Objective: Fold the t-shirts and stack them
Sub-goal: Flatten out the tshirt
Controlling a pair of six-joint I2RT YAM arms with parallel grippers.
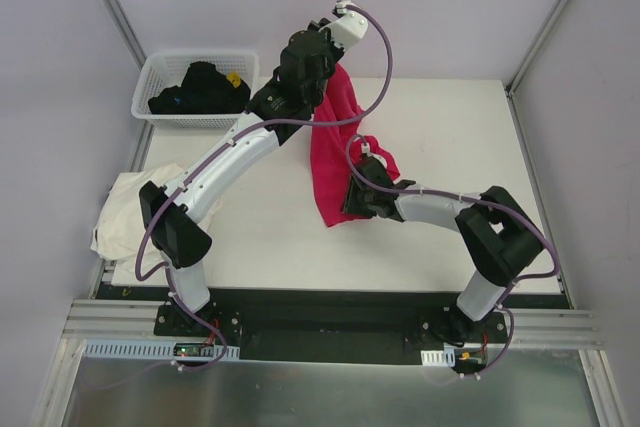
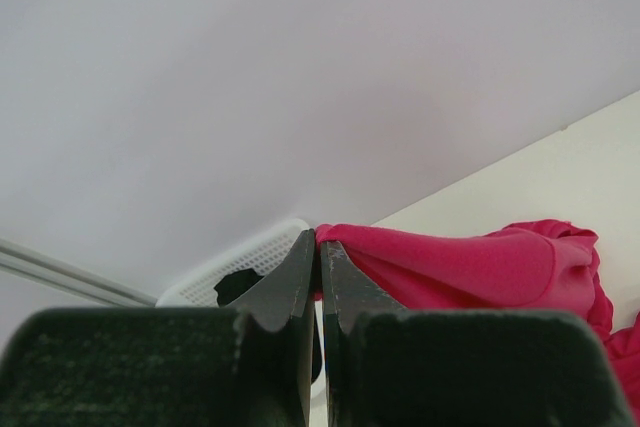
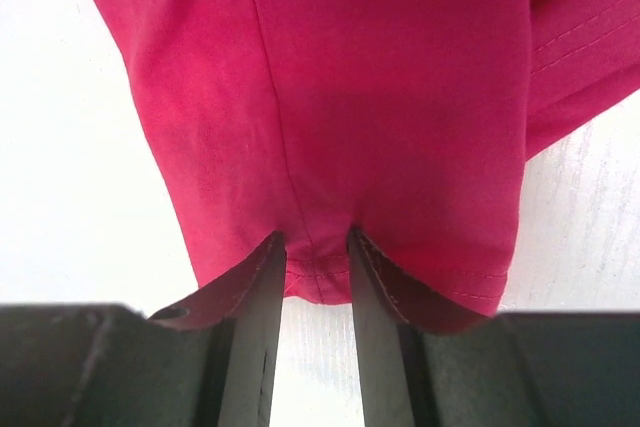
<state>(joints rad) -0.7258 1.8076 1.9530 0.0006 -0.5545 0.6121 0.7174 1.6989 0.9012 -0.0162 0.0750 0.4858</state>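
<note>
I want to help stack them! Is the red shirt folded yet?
Not folded. The red shirt hangs long and crumpled from the left hand, its lower hem at the right hand.

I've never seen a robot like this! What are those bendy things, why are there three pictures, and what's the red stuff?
Those are two robot arms bolted to a white table. The big picture looks down from above. The other two come from little cameras on the wrists, so you see the fingers close up. The red stuff is a red t-shirt. The left gripper pinches one end of it. The right gripper has its fingers apart around the bottom hem. A cream t-shirt lies at the table's left edge, beside a white basket of dark things.
</note>
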